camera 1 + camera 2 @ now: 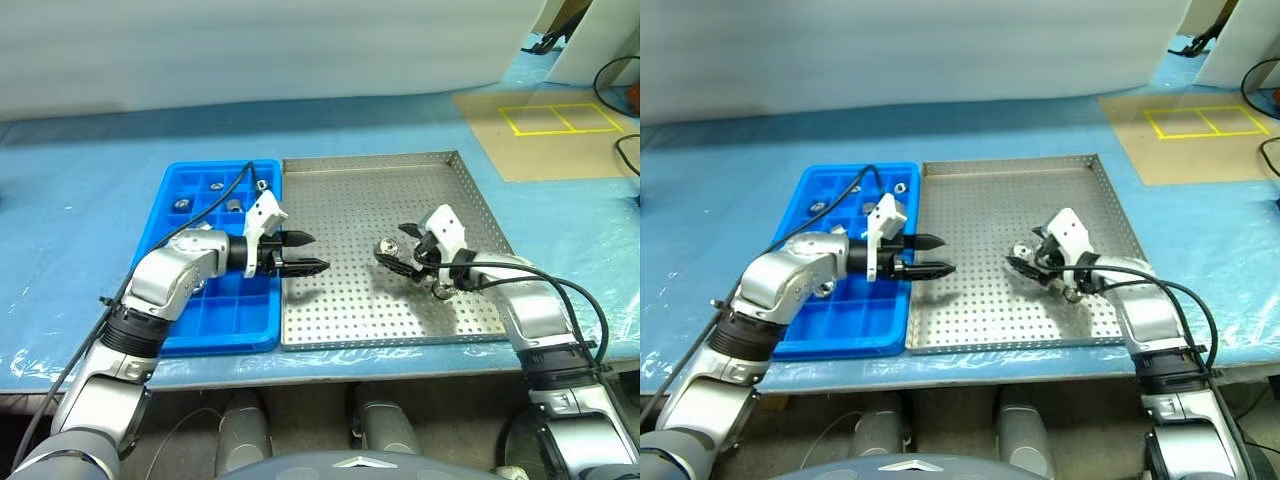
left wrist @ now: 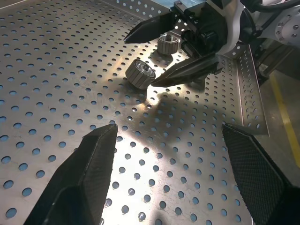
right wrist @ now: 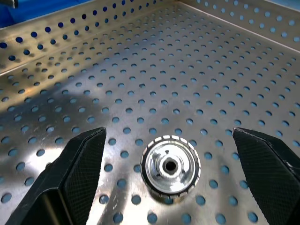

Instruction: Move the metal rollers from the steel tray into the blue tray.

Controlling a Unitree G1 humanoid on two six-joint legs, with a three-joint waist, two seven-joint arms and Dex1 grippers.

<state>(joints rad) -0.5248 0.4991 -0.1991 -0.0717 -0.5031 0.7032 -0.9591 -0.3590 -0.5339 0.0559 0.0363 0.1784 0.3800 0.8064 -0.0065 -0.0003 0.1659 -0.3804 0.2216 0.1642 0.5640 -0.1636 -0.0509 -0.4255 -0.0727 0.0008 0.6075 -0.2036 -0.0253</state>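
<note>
Right gripper [image 1: 397, 247] is open wide and holds nothing; from the left eye view it hangs low over the steel tray [image 1: 340, 190], pointing toward the middle, with a small shiny metal roller [image 1: 387, 247] sitting right at its fingertips. Left gripper [image 1: 303, 252] is also open and empty, reaching in from the blue tray [image 1: 176, 178] side, just past the steel tray's rim. A few rollers [image 1: 215, 184] already sit in the far compartments of the blue tray. From the right eye view the picture is the same: the two grippers face each other across the steel tray, well apart, and a second little roller [image 1: 1073, 293] lies close under the right wrist. In the left wrist view, the left fingers [image 2: 79, 183] stand spread over bare holes, and far ahead the right gripper's black fingers sit on both sides of one tipped-over roller [image 2: 139, 73], with another roller [image 2: 167, 43] standing just behind it. In the right wrist view, one roller [image 3: 170, 166] sits between the right fingers [image 3: 70, 183], seen end-on, not touched yet. I think trouble could come when the fingers close: the roller is round, so a pinch that is off-center could make it squirt out and roll away across the tray. The nearby roller could get bumped too. And if both arms push to the middle, they might knock into each other.
</note>
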